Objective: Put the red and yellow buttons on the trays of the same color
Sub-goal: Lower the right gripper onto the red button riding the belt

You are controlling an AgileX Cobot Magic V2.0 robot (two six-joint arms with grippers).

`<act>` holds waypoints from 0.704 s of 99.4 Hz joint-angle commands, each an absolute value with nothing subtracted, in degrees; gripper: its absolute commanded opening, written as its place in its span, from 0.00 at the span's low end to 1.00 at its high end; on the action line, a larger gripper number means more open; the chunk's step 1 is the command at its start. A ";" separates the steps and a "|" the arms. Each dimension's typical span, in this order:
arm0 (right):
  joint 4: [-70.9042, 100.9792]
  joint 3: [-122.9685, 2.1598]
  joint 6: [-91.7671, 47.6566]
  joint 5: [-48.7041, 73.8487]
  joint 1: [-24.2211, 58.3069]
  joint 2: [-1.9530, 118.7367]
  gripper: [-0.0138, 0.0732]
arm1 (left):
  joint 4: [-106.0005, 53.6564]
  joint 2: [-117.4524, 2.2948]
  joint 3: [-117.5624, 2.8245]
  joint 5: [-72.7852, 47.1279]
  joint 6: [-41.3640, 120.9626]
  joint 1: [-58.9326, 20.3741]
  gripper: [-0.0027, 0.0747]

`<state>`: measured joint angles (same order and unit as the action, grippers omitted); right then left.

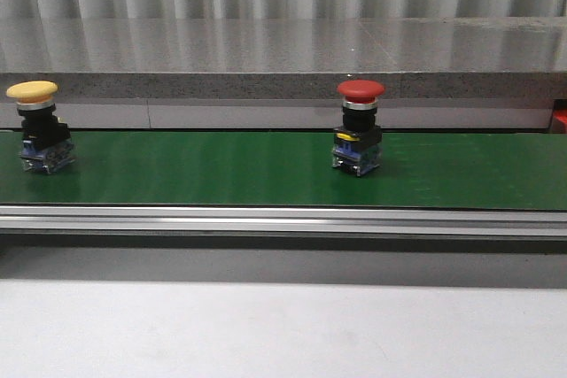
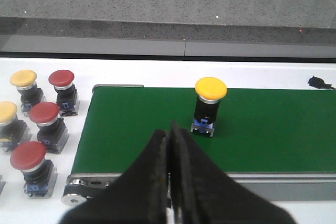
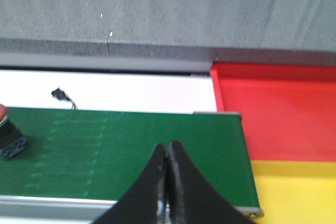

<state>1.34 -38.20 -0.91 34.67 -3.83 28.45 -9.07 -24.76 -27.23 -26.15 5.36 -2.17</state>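
On the green conveyor belt point(image 1: 221, 170) a yellow button point(image 1: 37, 126) stands upright at the far left and a red button point(image 1: 359, 126) near the middle. The left wrist view has the yellow button point(image 2: 209, 106) a little beyond my left gripper point(image 2: 169, 129), which is shut and empty. My right gripper point(image 3: 167, 149) is shut and empty over the belt's right end. The red button point(image 3: 8, 137) shows only at that view's edge. A red tray point(image 3: 273, 111) and a yellow tray point(image 3: 294, 192) lie just past the belt's end.
Several spare red buttons point(image 2: 44, 124) and yellow buttons point(image 2: 25, 85) stand on the white table off the belt's left end. A grey stone ledge point(image 1: 283, 55) runs behind the belt. A small black part point(image 3: 62, 96) lies on the white surface behind it.
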 commanded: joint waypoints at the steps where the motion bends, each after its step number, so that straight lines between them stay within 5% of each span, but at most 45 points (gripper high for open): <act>1: 1.91 -44.98 -0.87 35.72 -4.00 34.19 0.08 | -10.01 -25.05 -28.71 -21.87 5.24 -2.77 0.01; 25: 3.59 -47.40 -0.87 37.46 -4.00 42.56 0.16 | -10.01 -25.05 -28.71 -21.87 5.24 -2.77 0.01; 53: 7.45 -47.19 -0.87 39.76 -4.00 45.42 0.93 | -10.01 -25.05 -28.71 -21.87 5.24 -2.77 0.01; 70: 7.70 -47.33 -1.97 39.86 -2.36 47.08 0.88 | -10.01 -25.05 -28.71 -21.87 5.24 -2.77 0.01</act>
